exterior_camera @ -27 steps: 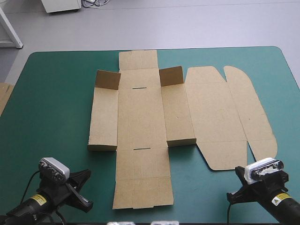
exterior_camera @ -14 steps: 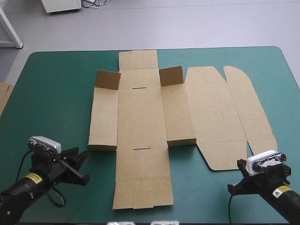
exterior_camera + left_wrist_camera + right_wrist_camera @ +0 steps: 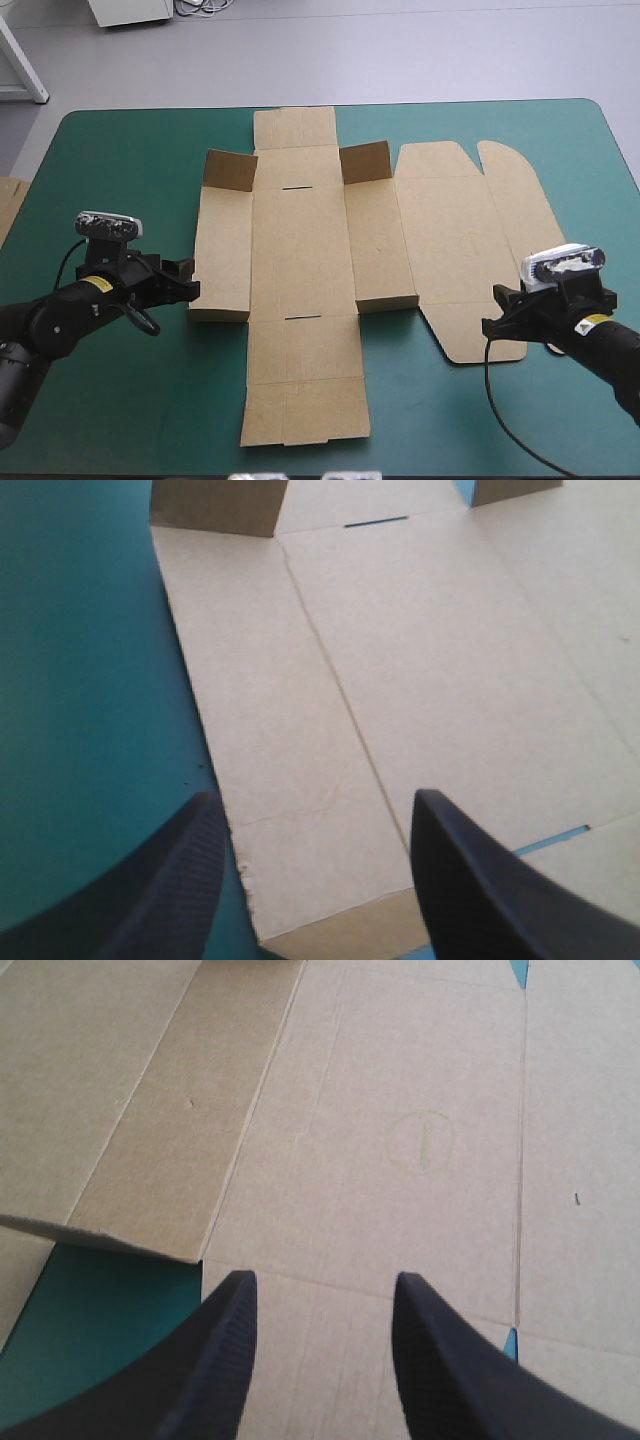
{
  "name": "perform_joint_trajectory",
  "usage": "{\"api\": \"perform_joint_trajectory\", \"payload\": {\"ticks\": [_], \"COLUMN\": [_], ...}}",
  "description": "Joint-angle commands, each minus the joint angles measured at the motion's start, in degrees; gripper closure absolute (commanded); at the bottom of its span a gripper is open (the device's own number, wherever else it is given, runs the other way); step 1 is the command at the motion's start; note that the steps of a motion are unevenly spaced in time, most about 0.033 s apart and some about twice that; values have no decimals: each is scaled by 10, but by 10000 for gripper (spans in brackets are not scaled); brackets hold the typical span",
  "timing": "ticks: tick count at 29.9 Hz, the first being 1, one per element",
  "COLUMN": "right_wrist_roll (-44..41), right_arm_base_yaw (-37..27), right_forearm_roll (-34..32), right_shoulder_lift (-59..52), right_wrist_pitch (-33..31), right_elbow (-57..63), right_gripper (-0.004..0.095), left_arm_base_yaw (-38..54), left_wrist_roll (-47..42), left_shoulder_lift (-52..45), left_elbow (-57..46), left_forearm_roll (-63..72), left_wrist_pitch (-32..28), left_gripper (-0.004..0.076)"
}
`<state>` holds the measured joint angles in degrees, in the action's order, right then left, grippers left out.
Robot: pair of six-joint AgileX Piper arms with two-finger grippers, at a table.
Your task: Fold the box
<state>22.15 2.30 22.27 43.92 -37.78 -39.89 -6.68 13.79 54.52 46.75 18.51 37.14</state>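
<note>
the brown box lies mid-table as a flat cut sheet of matt board, two short flaps upright at its side panels' far ends, with bare teal-green cover on every side. the left gripper spreads wide across the left panel's near corner, and the right gripper gapes over the rounded lid's near edge

1. The box lies flat in the middle of the table.
2. My left claw is at its left side, straddling the left panel's near corner.
3. My right claw is over its near right part.
</note>
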Motion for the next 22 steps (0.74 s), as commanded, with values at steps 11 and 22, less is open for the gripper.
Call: {"api": "perform_joint_trajectory", "payload": {"ticks": [11,22], "right_wrist_roll": [-18,-20], "right_arm_base_yaw": [-3,-3], "right_forearm_roll": [9,13], "right_shoulder_lift": [65,69], "right_wrist_pitch": [52,59], "right_elbow": [-102,-103], "right_gripper": [435,435], "left_arm_base_yaw": [186,255], "left_wrist_roll": [104,332], "left_shoulder_lift": [132,309], "left_elbow": [46,50], "left_forearm_roll": [130,430], "left_wrist_pitch": [16,135], "left_gripper": [311,311]}}
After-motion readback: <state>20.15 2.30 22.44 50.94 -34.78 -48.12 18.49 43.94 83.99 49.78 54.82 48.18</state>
